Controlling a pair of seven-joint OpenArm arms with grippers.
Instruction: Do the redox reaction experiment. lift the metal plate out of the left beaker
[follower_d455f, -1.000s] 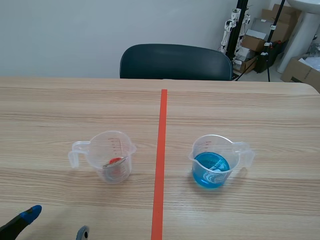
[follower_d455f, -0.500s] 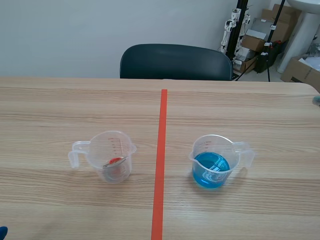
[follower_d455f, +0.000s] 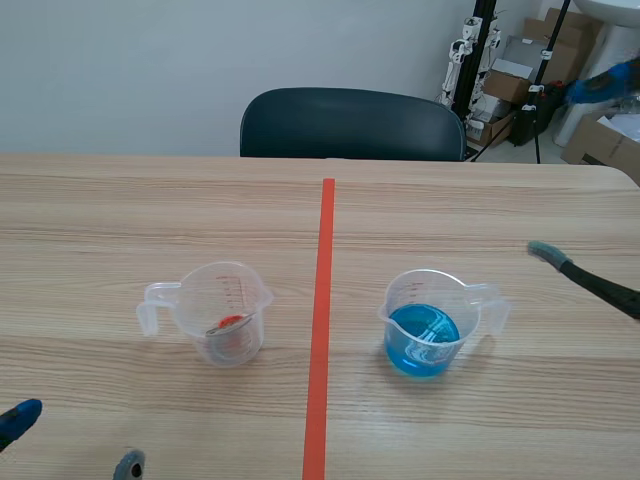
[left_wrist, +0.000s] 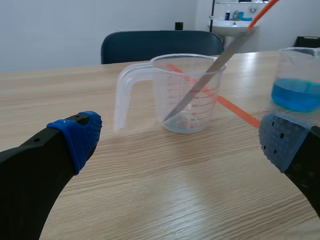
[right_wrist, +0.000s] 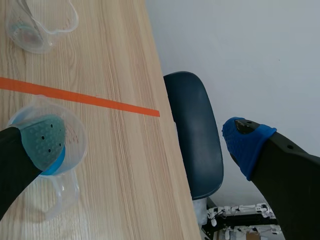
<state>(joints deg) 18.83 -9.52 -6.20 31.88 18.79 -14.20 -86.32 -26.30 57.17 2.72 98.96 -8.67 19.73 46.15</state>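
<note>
Plate (left_wrist: 210, 71) is leaning aslant inside the left beaker (follower_d455f: 222, 312), its red upper end sticking past the rim; whether liquid is lying there too I cannot tell. Right beaker (follower_d455f: 430, 320), across the tape line (follower_d455f: 320, 330), is holding blue liquid (follower_d455f: 410, 350). Both are standing upright on the table (follower_d455f: 120, 210). Left gripper (left_wrist: 180, 145) is low and released near the left beaker, grasping nothing. Right gripper (right_wrist: 145, 142) is hanging raised, likewise released.
</note>
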